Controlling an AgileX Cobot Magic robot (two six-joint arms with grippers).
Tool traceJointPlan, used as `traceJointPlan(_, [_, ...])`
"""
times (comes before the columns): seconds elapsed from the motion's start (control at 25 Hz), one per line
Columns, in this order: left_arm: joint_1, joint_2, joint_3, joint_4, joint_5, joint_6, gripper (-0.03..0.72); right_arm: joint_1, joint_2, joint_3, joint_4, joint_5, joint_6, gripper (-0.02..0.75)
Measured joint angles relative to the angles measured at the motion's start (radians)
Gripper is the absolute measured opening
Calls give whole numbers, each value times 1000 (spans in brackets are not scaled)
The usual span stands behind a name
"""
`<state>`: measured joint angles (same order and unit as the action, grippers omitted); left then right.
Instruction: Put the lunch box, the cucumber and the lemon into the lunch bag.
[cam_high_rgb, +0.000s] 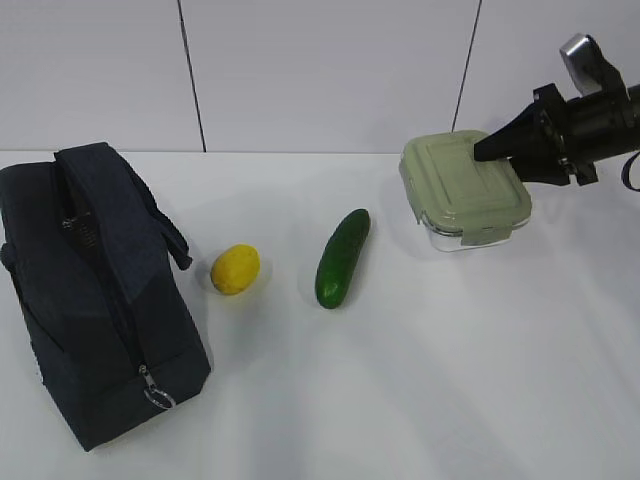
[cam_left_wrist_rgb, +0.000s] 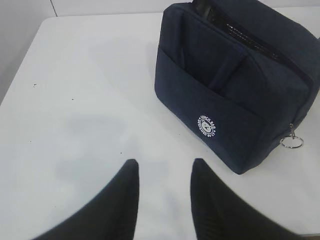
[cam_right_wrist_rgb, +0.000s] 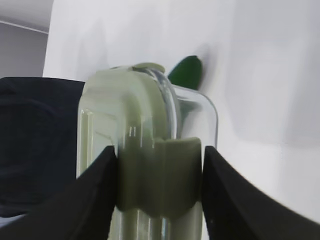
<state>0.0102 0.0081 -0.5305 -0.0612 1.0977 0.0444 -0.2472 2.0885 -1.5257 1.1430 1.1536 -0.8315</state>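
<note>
Your right end effector (cam_high_rgb: 492, 148) grips the lunch box (cam_high_rgb: 465, 190) at upper right; the bag (cam_high_rgb: 90, 290) lies far left, beside your open left end effector (cam_left_wrist_rgb: 162, 172).

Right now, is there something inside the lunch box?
Nothing can be seen inside the lunch box: through its clear wall, only the table and the cucumber behind show. The green lid and the right gripper that grips it cover the rest.

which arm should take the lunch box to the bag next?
Right. Its gripper already clamps the lunch box, tilted off the table. The left gripper hovers empty beside the lunch bag, better placed to steady it.
</note>
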Motion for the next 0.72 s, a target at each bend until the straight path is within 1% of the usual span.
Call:
traceJointPlan(0.16, [0,0,0,0,0,0,239,13,-67,2,-14,13,32,383])
traceJointPlan(0.72, [0,0,0,0,0,0,239,16,-212,6,-38,36,91,383])
